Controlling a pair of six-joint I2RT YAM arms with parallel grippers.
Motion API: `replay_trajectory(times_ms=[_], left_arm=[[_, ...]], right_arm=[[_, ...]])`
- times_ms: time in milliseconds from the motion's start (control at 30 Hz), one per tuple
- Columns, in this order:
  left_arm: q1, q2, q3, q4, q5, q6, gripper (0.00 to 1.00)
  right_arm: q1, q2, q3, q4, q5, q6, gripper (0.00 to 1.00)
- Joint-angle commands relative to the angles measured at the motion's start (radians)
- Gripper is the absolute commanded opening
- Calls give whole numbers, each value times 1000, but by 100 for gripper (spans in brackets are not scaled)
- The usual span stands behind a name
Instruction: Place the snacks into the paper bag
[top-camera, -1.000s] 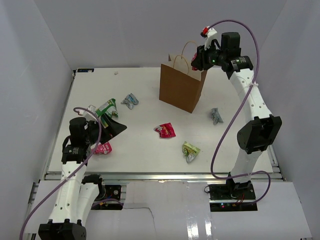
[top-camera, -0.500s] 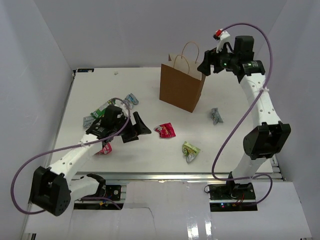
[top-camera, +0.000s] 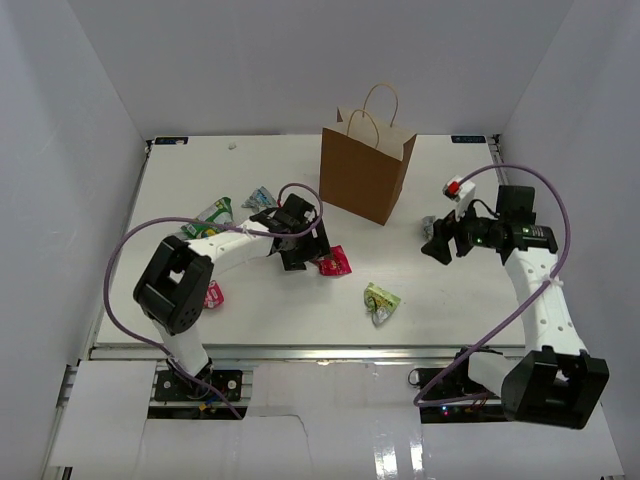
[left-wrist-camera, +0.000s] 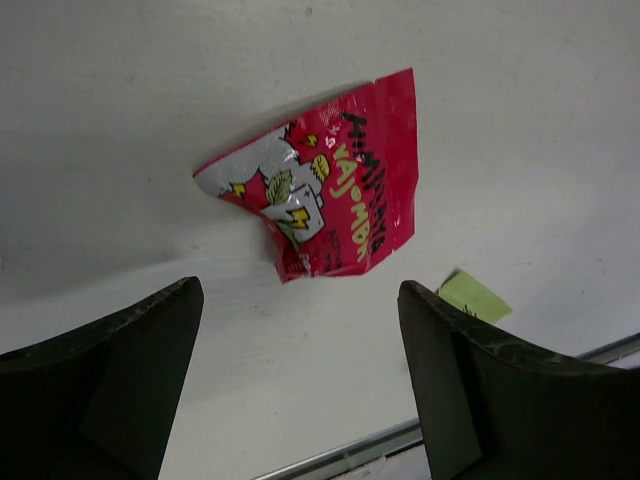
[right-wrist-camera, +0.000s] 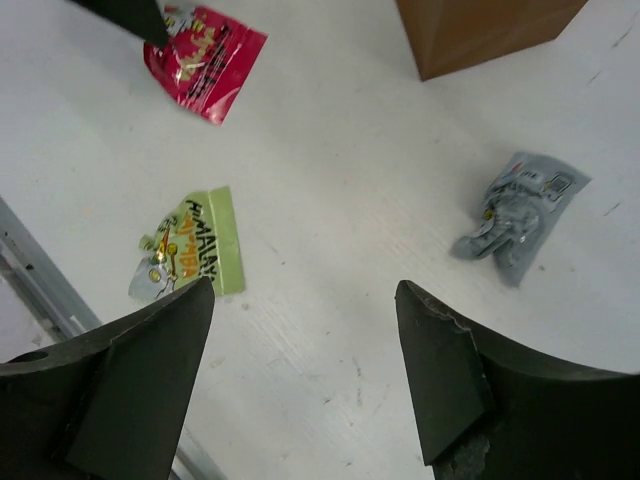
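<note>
The brown paper bag stands upright at the back centre. My left gripper hovers open just left of a red snack; in the left wrist view that red snack lies flat beyond the empty left gripper. My right gripper is open and raised, right of the bag, beside a grey snack. Seen from the right wrist, the grey snack lies ahead to the right of the right gripper, a yellow-green snack to its left.
More snacks lie on the left half of the table: a green one, a silver-blue one and a pink one under the left arm. The yellow-green snack sits near the front rail. White walls enclose the table.
The left arm swung right across the table to the red snack. The right arm left the bag's top and came down above the table beside the grey snack.
</note>
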Motion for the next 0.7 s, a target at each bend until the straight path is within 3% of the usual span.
replay_trajectory(times_ms=[0,300,400,433,633,667], left_arm=[[-4,54,78,6,-11,-10,87],[-14,140,82,3,-13,-31,73],[-14,153,80,8,-17,-25,61],[-16,157,80,14,-14,-24,54],[-25,152,63,58,6,13,32],[-25,146,56,71,22,32,24]], right_arm=[[0,-96,-72,6,-37,-77,79],[0,-148,-165,30,-81,-11,79],[0,-147,-175,24,-135,-18,79],[0,-147,-176,14,-156,-38,79],[15,-159,-221,-163,-351,-381,79],[29,-162,-228,-180,-367,-418,79]])
